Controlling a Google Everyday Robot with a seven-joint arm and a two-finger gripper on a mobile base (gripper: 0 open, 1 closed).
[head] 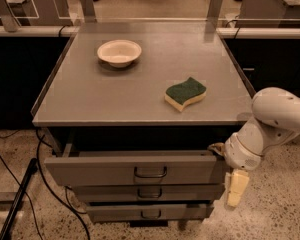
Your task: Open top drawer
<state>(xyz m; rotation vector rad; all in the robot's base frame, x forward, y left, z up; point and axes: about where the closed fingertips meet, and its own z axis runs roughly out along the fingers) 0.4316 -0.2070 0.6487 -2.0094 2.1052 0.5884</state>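
The top drawer (pixel 100 170) is the widest grey front of three under the grey tabletop. It stands pulled out a little, with a dark gap behind its front and a small dark loop handle (pixel 150 173) at centre. My white arm (pixel 277 119) comes in from the right. The gripper (pixel 237 188) hangs pointing down just beside the drawer's right end, a cream finger (pixel 237 186) showing, apart from the handle. Nothing shows in its grasp.
A white bowl (pixel 119 52) and a green-and-yellow sponge (pixel 185 93) lie on the tabletop (pixel 90 94). Two narrower drawers (pixel 115 193) sit shut below. Black cables (pixel 20 179) trail on the floor at left. Dark counters stand on both sides.
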